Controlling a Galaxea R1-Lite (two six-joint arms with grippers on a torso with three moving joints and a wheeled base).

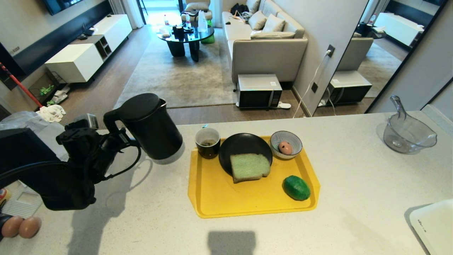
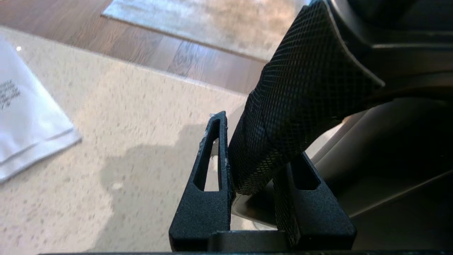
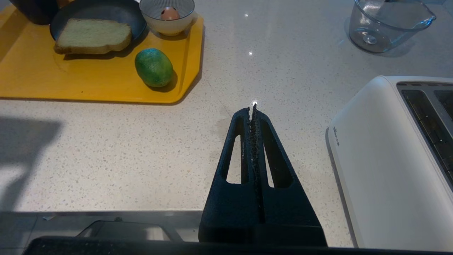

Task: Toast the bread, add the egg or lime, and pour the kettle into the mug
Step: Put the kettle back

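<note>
My left tool (image 1: 118, 139) pinches the handle of the kettle (image 1: 150, 125), held tilted above the table (image 1: 354, 184), left of the yellow tray (image 1: 219, 198). On the tray: mug (image 1: 207, 142), bread (image 1: 249, 166) on a black plate (image 1: 244, 145), lime (image 1: 296, 187) at the near right corner. My right tool (image 3: 253, 109) is pressed together, empty, over bare table beside the white toaster (image 3: 382, 159).

Yellow tray (image 1: 216, 198), white toaster (image 3: 389, 159)
</note>
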